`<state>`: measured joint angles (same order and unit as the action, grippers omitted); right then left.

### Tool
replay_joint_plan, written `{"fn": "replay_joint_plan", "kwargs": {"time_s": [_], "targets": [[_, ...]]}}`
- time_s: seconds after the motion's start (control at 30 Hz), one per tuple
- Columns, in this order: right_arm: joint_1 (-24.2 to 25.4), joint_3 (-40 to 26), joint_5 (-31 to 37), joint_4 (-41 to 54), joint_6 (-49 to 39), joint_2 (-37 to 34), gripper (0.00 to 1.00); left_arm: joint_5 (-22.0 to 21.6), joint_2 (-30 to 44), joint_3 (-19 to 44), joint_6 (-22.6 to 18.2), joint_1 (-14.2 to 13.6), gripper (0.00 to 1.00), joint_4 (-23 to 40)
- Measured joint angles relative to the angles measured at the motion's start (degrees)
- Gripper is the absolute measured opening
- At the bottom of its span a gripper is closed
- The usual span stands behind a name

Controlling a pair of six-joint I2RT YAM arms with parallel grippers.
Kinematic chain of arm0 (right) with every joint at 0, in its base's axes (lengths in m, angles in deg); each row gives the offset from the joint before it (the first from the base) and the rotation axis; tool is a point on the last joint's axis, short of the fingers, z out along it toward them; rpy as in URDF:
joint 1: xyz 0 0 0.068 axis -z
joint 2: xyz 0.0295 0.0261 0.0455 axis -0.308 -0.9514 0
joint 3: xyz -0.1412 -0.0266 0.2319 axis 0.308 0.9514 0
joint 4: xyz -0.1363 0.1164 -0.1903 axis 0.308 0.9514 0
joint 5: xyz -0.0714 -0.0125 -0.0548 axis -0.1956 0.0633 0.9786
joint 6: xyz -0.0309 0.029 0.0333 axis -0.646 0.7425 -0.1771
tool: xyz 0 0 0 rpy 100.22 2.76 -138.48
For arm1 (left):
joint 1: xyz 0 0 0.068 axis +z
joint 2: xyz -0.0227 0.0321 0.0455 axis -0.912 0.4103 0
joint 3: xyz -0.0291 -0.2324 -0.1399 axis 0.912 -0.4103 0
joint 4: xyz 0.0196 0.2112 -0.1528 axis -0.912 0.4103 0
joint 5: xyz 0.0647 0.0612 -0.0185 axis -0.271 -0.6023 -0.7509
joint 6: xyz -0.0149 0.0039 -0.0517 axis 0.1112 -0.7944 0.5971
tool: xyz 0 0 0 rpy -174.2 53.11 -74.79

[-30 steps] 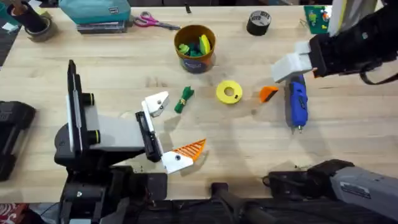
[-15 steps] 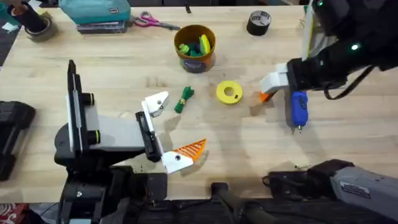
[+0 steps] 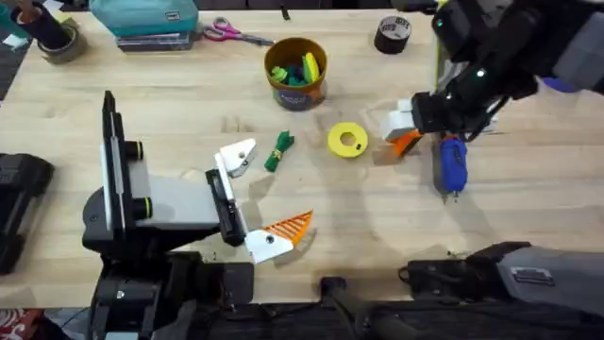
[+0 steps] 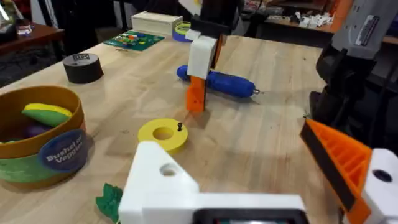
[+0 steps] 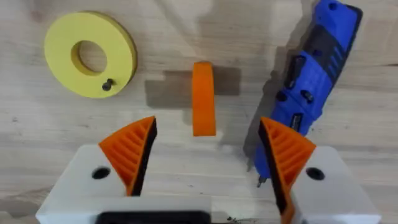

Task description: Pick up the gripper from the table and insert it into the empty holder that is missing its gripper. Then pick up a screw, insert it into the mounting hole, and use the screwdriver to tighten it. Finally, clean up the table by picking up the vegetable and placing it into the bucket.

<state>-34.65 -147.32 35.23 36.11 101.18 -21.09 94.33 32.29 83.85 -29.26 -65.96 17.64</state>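
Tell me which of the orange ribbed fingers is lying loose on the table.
The small orange finger between the yellow ring and the blue screwdriver. It lies bare on the wood, below the open right gripper; the others are mounted in white holders.

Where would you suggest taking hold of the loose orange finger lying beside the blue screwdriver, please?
Probably across the middle of the orange finger, from straight above. It stands on edge as a narrow strip, and the right claw, open, already straddles it. The screwdriver lies close on one side, so that pad has little room.
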Motion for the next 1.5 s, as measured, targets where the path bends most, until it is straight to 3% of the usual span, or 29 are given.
{"fn": "replay_joint_plan", "kwargs": {"time_s": [0.23,0.4,0.73,0.83,0.97,1.0,1.33,1.5], "targets": [[0.0,1.9,0.0,-3.8,1.5,-3.0,0.995,0.0,0.0,0.0,0.0,0.0,0.985,0.0],[0.0,2.8,0.0,-4.8,2.1,-3.0,0.829,0.0,0.0,0.0,0.0,0.0,0.985,0.0],[0.0,2.8,0.2,-6.4,2.0,-3.0,0.62,0.0,0.0,0.0,0.0,0.0,0.985,0.0],[0.0,2.8,0.2,-6.3,2.0,-3.0,0.487,0.0,0.0,0.0,0.0,0.0,0.985,0.0],[0.0,2.8,0.3,-6.4,1.8,-3.0,0.084,0.0,0.0,0.0,0.0,0.0,0.985,0.0],[0.0,2.8,0.4,-6.4,1.9,-3.0,0.03,0.0,0.0,0.0,0.0,0.0,0.985,0.0],[0.0,2.8,0.4,-5.7,1.8,-2.9,0.01,0.0,0.0,0.0,0.0,0.0,0.985,0.0],[0.0,1.1,0.4,0.4,1.8,-1.9,0.009,0.0,0.0,0.0,0.0,0.0,0.985,0.0]]}}
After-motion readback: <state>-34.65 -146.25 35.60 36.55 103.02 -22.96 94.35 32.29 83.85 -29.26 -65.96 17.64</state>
